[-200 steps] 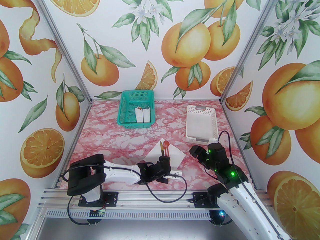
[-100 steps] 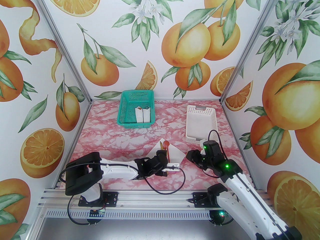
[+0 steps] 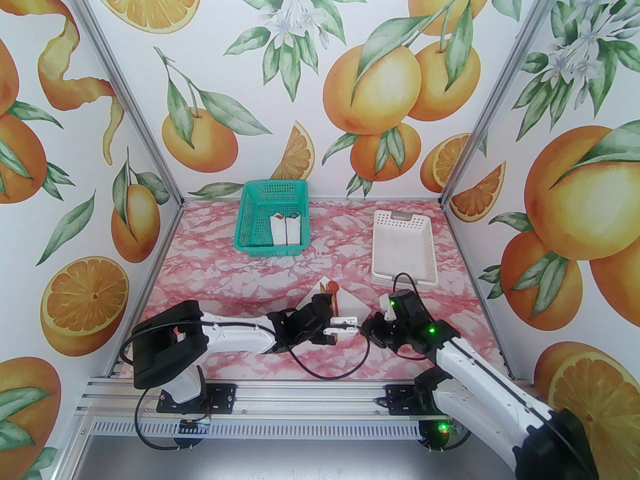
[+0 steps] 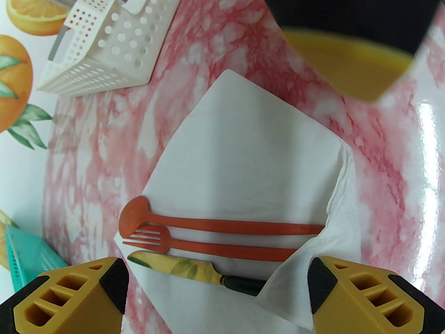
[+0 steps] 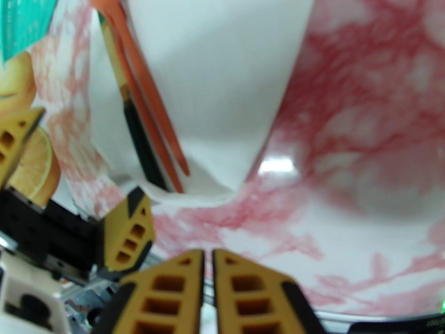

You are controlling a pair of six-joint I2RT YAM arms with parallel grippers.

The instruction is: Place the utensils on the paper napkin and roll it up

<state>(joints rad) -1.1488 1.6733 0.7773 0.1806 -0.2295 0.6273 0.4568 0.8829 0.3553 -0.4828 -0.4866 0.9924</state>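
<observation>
Left tool (image 4: pixel 217 284) hangs at the bottom of the left wrist view, fingers apart, straddling the near edge of the thin white paper napkin (image 4: pixel 250 158), where a loose flap covers the handle ends. Beside that corner sits the right tool (image 5: pixel 208 259), fingers together on nothing visible. On the napkin the olive-brown knife (image 4: pixel 194 269), orange fork (image 4: pixel 222 246) and orange spoon (image 4: pixel 222 225) lie side by side, so placing looks done. Rolling seems next: pinch the near edge and turn it over them toward the open sheet. Beyond lies bare pink marbled surface (image 4: pixel 215 47), with the white perforated basket (image 4: pixel 104 57) upper left, well apart.
</observation>
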